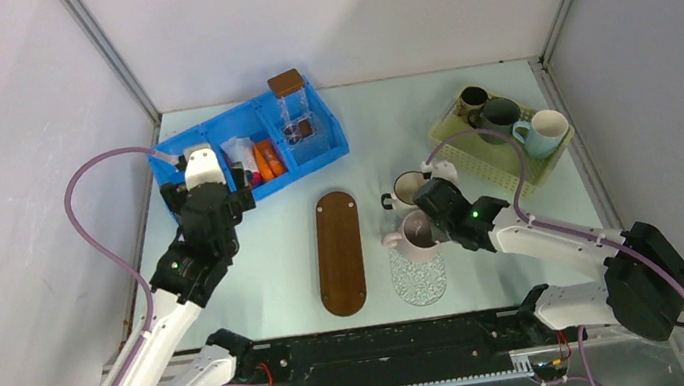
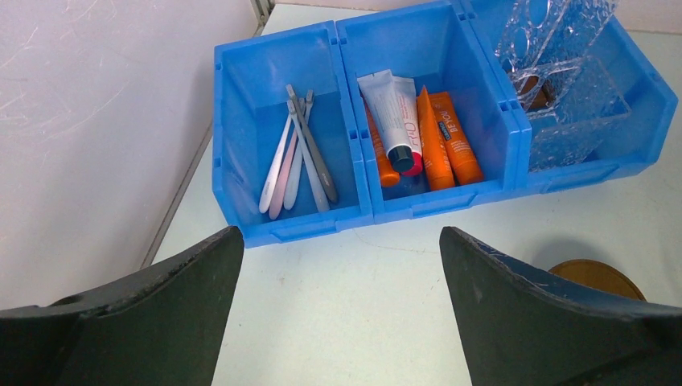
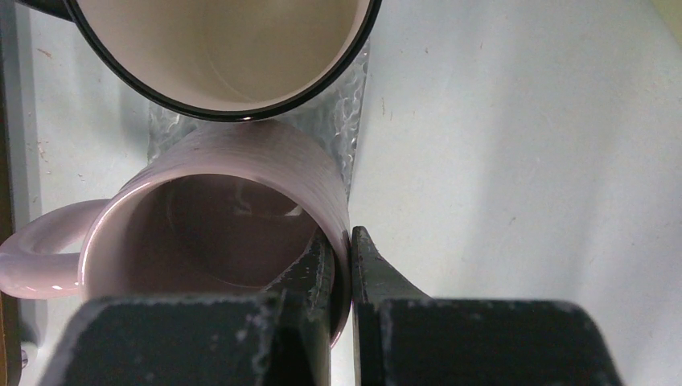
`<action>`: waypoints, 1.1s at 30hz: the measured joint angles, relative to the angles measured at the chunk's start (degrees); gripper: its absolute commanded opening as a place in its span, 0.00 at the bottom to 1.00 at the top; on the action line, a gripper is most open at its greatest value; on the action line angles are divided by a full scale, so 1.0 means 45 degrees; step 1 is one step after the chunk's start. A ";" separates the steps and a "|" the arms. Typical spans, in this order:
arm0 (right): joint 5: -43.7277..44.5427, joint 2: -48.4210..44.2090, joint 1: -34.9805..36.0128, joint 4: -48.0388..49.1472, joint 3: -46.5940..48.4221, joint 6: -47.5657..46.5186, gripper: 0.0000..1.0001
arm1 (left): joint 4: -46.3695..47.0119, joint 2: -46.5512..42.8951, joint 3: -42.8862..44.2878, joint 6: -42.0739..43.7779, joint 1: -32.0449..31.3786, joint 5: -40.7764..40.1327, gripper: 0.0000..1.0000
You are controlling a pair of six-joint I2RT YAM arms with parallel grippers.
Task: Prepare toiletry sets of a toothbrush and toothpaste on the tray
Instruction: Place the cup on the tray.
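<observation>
Several toothbrushes point(image 2: 293, 153), grey and pale pink, lie in the left compartment of the blue bin point(image 2: 289, 229). In the middle compartment lie orange toothpaste tubes point(image 2: 446, 141) and two white tubes point(image 2: 388, 108). My left gripper point(image 2: 339, 241) point(image 1: 208, 200) hangs open and empty over the table just in front of that bin. My right gripper point(image 3: 343, 241) point(image 1: 433, 219) is shut on the wall of a pink mug point(image 3: 241, 153) point(image 1: 418, 235), one finger inside and one outside. The mug stands on a clear textured tray point(image 3: 342, 121) point(image 1: 419, 283).
A cream mug with a black rim point(image 3: 217, 48) point(image 1: 408, 189) stands right behind the pink one. An oval brown wooden tray point(image 1: 339, 252) lies mid-table. A clear brown-lidded box point(image 1: 293, 104) sits in the bin's right compartment. A yellow-green basket point(image 1: 490, 157) at back right holds three mugs.
</observation>
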 measured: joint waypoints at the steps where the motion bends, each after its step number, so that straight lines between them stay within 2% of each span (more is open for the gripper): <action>1: 0.0029 0.0000 0.0015 -0.0015 0.0000 0.0029 0.10 | 0.0000 0.0000 0.0000 0.0005 0.0000 0.0000 1.00; 4: 0.0102 0.0015 0.0039 -0.0029 0.0000 0.0180 0.20 | 0.0000 0.0000 0.0000 0.0000 0.0000 0.0000 1.00; 10: 0.0151 0.0024 0.0097 0.0253 0.0000 0.0573 0.28 | 0.0000 0.0000 0.0000 0.0000 0.0000 0.0000 1.00; 21: 0.0019 -0.0330 0.0117 0.0029 0.0117 0.0996 0.32 | 0.0000 0.0000 0.0000 0.0005 0.0000 0.0005 1.00; 33: -0.0146 -0.0602 0.0107 -0.0151 0.0316 0.1132 0.31 | 0.0000 0.0000 0.0000 0.0000 0.0034 0.0000 1.00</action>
